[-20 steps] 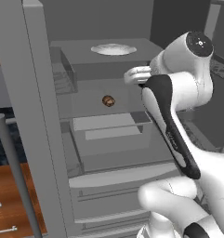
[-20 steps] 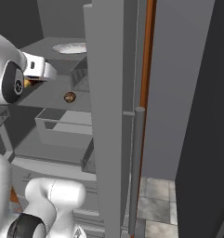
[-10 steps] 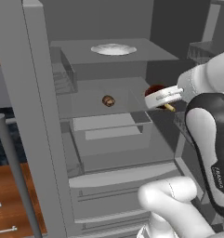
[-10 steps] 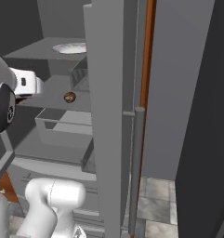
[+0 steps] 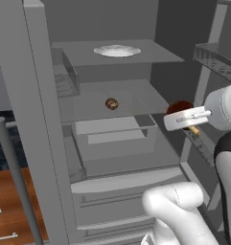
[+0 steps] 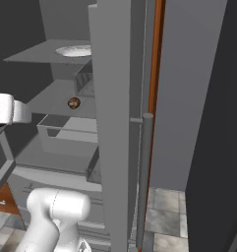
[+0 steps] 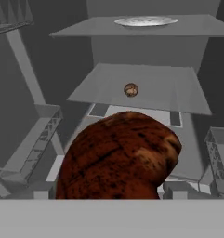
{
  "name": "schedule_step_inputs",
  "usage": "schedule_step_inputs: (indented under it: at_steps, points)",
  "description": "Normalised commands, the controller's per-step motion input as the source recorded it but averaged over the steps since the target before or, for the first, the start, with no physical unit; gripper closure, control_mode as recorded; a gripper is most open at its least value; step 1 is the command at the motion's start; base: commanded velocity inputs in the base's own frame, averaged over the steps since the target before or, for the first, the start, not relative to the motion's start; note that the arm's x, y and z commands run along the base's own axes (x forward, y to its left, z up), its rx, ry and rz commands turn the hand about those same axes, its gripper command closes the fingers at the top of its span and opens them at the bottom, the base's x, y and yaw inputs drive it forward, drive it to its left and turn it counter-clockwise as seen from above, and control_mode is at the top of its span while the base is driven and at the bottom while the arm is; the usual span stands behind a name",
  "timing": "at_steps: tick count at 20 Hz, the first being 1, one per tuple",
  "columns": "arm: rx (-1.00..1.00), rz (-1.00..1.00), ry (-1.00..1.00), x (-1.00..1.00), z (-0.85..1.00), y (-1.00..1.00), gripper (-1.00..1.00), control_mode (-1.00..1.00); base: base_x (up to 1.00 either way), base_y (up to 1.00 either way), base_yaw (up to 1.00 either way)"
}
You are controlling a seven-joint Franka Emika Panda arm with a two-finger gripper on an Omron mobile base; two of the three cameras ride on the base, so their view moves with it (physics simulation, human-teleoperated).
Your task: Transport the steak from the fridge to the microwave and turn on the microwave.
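I see the fridge (image 5: 35,119) standing open in front of me. A plate (image 5: 117,50) lies on its top shelf, and a small ball (image 5: 111,103) sits on the shelf below. The steak (image 7: 118,158) hangs in front of the shelves.

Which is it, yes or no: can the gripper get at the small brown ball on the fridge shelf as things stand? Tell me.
Probably not. The gripper seems shut on the steak, so it has no free grasp. The path itself looks free: the small brown ball lies alone on the open fridge's middle shelf.

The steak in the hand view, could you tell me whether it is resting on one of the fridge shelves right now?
No, the steak sits up close at the gripper, in front of the fridge shelves rather than on one.
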Motion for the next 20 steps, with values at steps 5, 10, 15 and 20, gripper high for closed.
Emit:
schedule_step_inputs:
  at_steps: [5, 10, 15, 20]
  points:
    - [0.0, -0.12, 0.02, -0.6, 0.0, -0.22, 1.0, -1.0, 0.0, 0.0, 0.0]
    - [-0.01, -0.03, 0.02, -0.25, 0.01, -0.23, 1.0, -1.0, 0.0, 0.0, 0.0]
    - [0.0, 0.0, 0.0, -0.19, 0.0, -0.13, 1.0, 1.0, -0.2, -0.07, 0.0]
    - [0.0, 0.0, 0.0, 0.0, 0.0, 0.0, 1.0, 1.0, -0.96, 0.0, 0.0]
